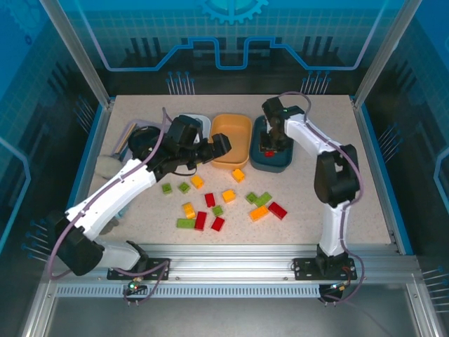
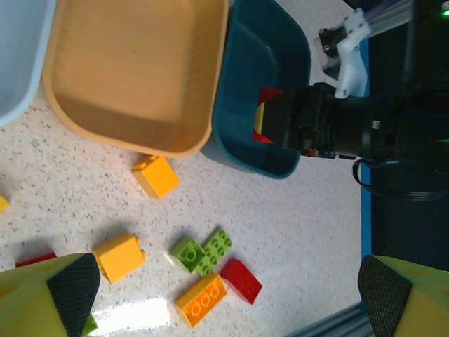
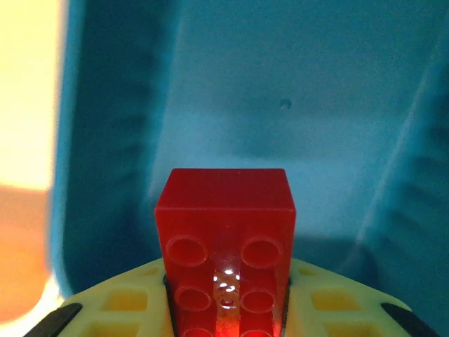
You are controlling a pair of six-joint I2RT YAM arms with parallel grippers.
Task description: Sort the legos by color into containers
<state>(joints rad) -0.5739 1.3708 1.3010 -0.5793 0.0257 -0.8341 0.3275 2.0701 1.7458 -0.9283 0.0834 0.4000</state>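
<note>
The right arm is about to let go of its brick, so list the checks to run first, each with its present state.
1. Right gripper shut on the red brick: ok.
2. Brick over the teal tub, not the orange tub: ok.
3. Teal tub holds no other colour: cannot tell, the gripper hides part of its floor.
4. Left gripper open, apart from the teal tub: ok.
5. Table fully sorted: not ok, loose bricks lie on it.

Robotics lab test cell: aluminium-profile frame (image 1: 78, 53), blue gear-and-circuit wall panels (image 1: 231, 42), speckled tabletop (image 1: 302, 225), left arm (image 1: 112, 196) and right arm (image 1: 330, 175) bolted to extrusion rail (image 1: 231, 256).
</note>
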